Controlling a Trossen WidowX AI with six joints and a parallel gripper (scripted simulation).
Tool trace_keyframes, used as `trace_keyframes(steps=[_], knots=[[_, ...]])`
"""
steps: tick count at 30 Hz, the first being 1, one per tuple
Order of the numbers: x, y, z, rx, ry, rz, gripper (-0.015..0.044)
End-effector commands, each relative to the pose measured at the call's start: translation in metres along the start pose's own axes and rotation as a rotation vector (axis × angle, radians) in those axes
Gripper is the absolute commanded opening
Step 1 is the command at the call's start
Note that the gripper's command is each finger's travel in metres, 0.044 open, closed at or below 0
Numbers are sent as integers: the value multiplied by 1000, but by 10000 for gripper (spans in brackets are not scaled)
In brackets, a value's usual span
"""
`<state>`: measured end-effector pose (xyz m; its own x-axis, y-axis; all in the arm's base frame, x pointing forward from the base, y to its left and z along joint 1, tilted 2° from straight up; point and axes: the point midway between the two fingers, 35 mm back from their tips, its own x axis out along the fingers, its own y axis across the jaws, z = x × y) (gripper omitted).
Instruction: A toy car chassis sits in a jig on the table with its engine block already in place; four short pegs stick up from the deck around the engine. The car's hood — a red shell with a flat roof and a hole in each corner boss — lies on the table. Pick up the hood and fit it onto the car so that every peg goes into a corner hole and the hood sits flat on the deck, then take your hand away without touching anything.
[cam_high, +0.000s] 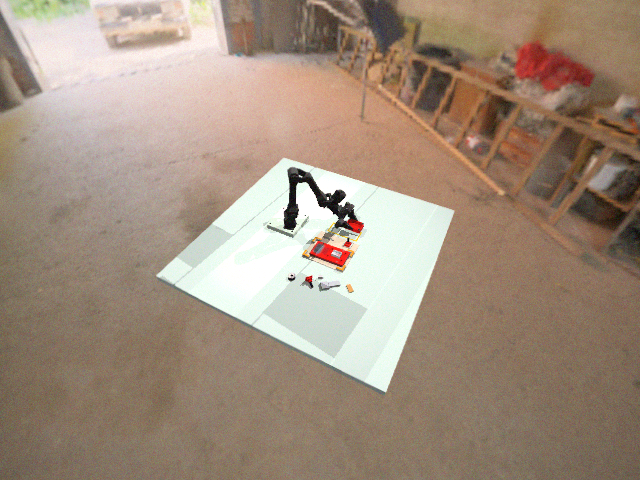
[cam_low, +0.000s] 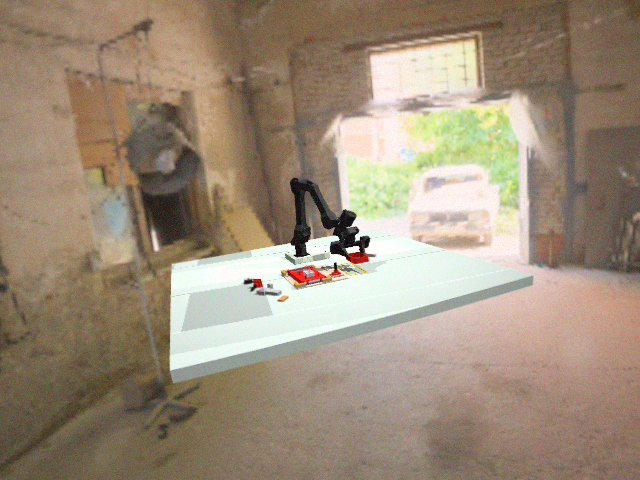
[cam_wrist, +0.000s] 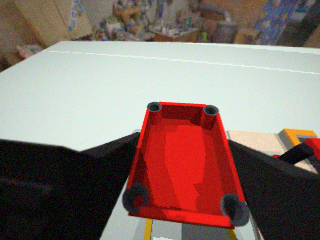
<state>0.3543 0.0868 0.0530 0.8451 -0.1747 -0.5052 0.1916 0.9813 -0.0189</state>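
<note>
My gripper is shut on the red hood, a finger on each long side. The hood's hollow side and four dark-ringed corner bosses face the wrist camera. The hood is raised a little above the table, over and beside the yellow outline. The red chassis sits in the jig with orange corners. Its light grey engine block is on the deck. The pegs are too small to make out.
A small red piece with a black upright stands between the outline and the chassis. Beyond the jig lie a dark-rimmed wheel, a red and black part, a grey part and an orange block.
</note>
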Motion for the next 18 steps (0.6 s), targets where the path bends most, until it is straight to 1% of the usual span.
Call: trace_keyframes(steps=[1,6,18], knots=[[-6,0,12,11,-14,3,0],[-13,-1,20,11,-14,3,0],[-13,-1,20,2,-14,3,0]])
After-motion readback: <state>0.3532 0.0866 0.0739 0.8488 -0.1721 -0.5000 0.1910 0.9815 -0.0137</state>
